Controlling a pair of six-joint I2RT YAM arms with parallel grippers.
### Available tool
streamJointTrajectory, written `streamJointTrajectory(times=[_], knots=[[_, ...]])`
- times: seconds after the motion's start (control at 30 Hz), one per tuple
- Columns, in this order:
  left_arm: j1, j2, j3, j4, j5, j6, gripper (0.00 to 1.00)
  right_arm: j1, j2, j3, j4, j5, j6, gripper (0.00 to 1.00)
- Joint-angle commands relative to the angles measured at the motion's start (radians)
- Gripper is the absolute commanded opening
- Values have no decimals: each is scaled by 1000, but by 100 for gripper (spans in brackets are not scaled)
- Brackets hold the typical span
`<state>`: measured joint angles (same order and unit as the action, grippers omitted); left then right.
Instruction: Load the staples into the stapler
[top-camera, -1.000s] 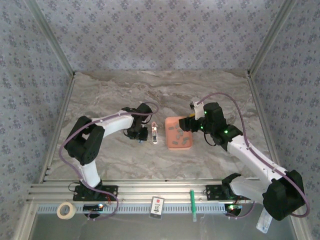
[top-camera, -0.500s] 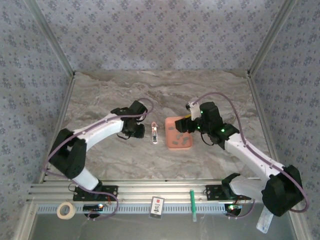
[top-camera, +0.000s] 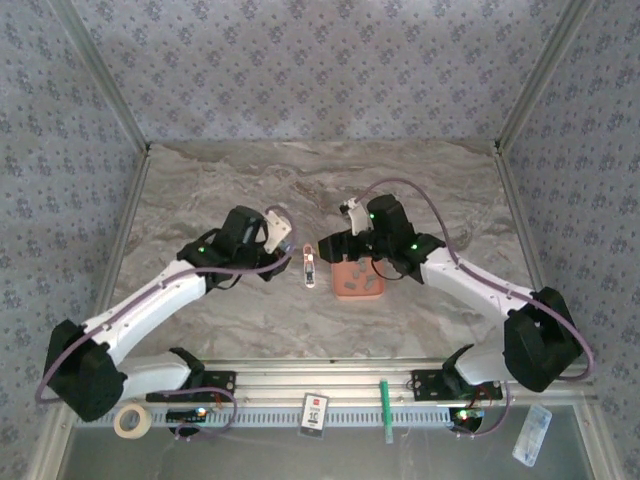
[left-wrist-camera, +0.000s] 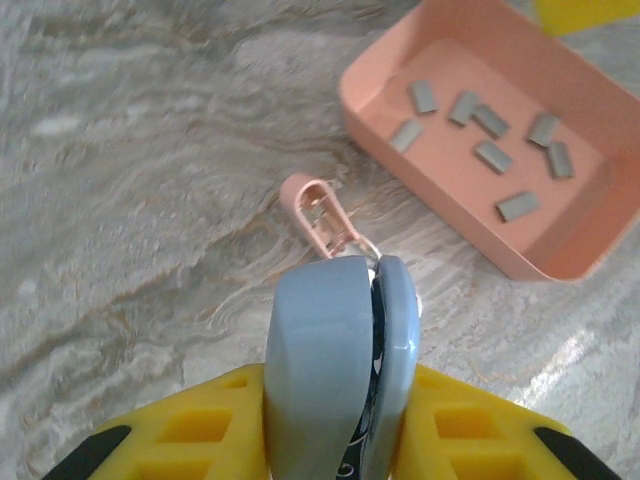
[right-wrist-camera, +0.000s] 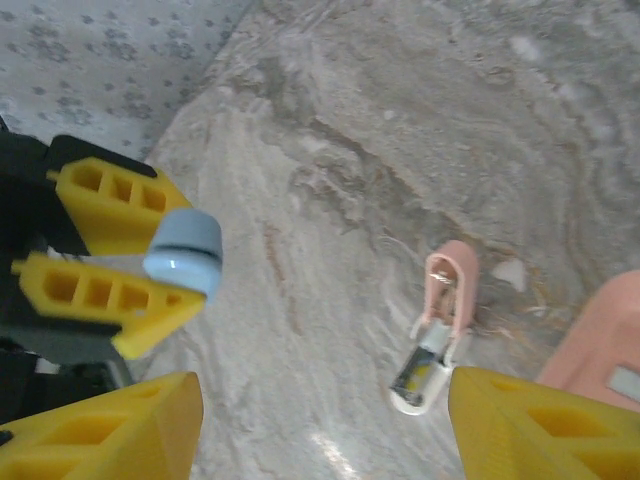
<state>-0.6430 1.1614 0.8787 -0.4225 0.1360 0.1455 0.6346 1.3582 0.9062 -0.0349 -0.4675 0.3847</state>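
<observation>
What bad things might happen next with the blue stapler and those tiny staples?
The blue stapler shell sticks out of the left gripper, so it might twist or slip. The pink-and-white item lies loose on the table; the open right gripper may knock it away. The staples lie flat in the pink tray, so they look hard to pinch.

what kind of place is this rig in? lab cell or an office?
Likely a lab robot cell: patterned cloth walls on aluminium framing, a marble-look tabletop, and the left arm and right arm bolted to a slotted rail.
</observation>
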Motion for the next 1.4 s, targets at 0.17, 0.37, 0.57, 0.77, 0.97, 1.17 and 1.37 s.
streamJointTrajectory(times=[0.17,0.37,0.57,0.77,0.97,1.17,1.37], knots=[[2,-112,-88,150,95,312,30,73,5,19,109,-115,108,72],[3,-111,-93,168,136,316,30,101,45,32,157,-98,151,71],[2,-114,-87,177,155,314,30,112,85,52,167,-109,164,69],[3,-114,-84,182,166,310,31,118,105,62,186,-122,175,61],[2,-112,-82,207,159,283,32,119,108,52,187,-135,181,49],[2,-105,-72,217,163,266,34,120,107,51,184,-153,173,39],[3,-106,-55,183,163,281,53,116,85,49,163,-146,93,29]])
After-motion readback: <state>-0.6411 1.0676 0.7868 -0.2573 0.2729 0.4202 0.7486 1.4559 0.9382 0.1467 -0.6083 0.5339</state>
